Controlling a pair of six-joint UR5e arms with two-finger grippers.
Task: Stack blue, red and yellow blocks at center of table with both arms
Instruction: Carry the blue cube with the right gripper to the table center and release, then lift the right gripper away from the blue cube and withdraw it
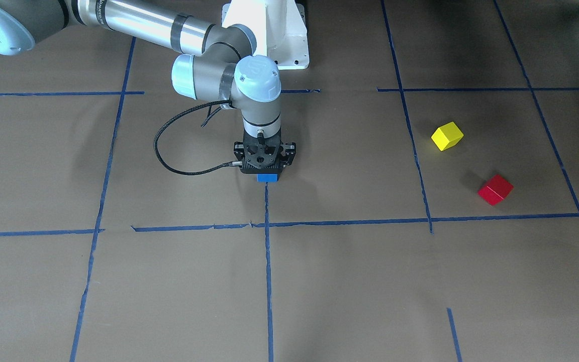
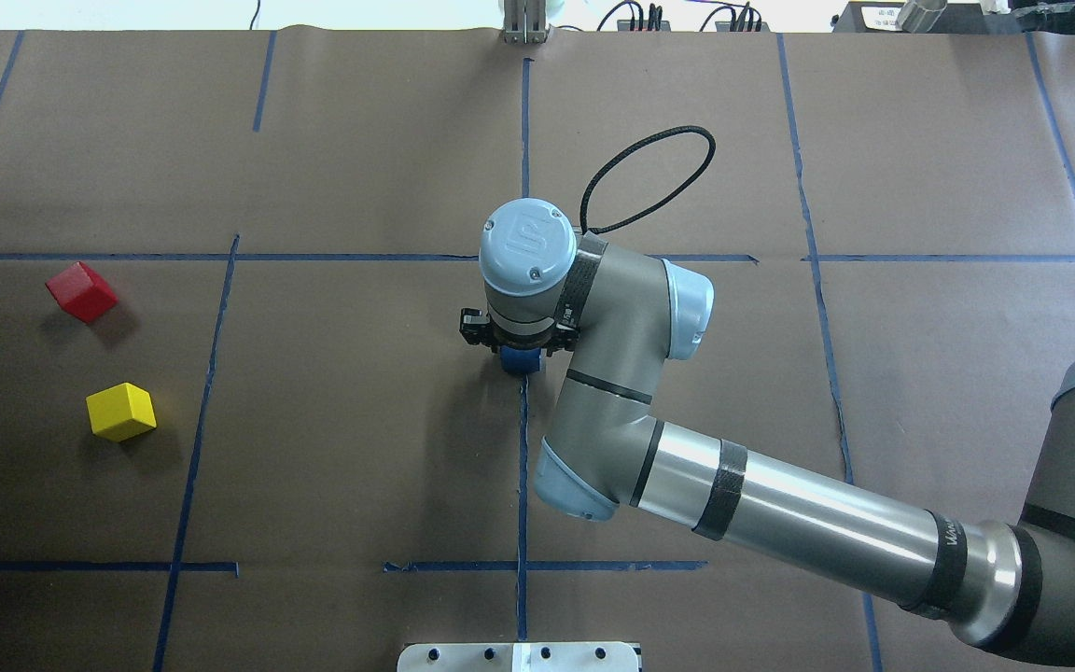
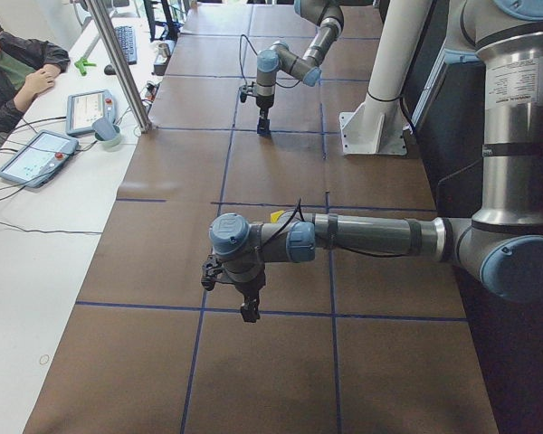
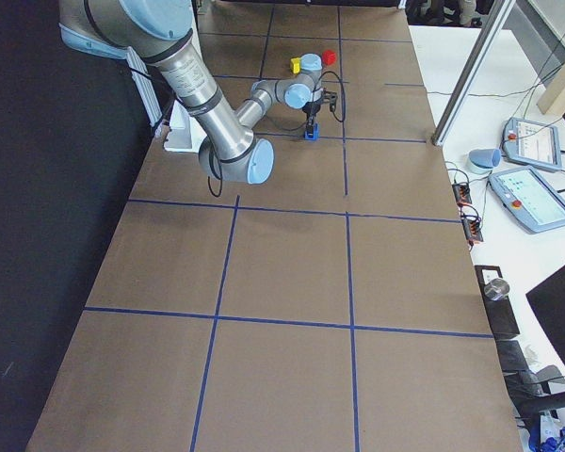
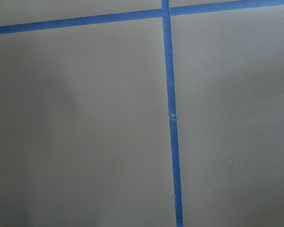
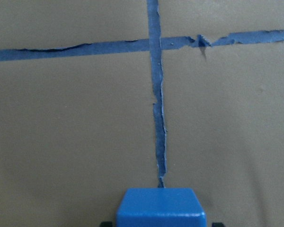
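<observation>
My right gripper (image 1: 268,175) points straight down at the table's centre, where the blue tape lines meet, opening around the blue block (image 1: 268,178). The block is at or just above the paper. In the right wrist view the blue block (image 6: 159,205) sits between the fingertips at the bottom edge. The yellow block (image 1: 447,136) and the red block (image 1: 495,189) lie apart on the robot's left side, as the overhead view shows for yellow (image 2: 121,412) and red (image 2: 81,291). My left gripper (image 3: 248,312) shows only in the exterior left view, low over bare paper; it is open.
The white robot pedestal (image 1: 269,30) stands behind the centre. A black cable (image 1: 169,156) loops off the right wrist. Along the operators' side are a metal post (image 3: 118,63), teach pendants (image 3: 36,155) and a seated person (image 3: 14,72).
</observation>
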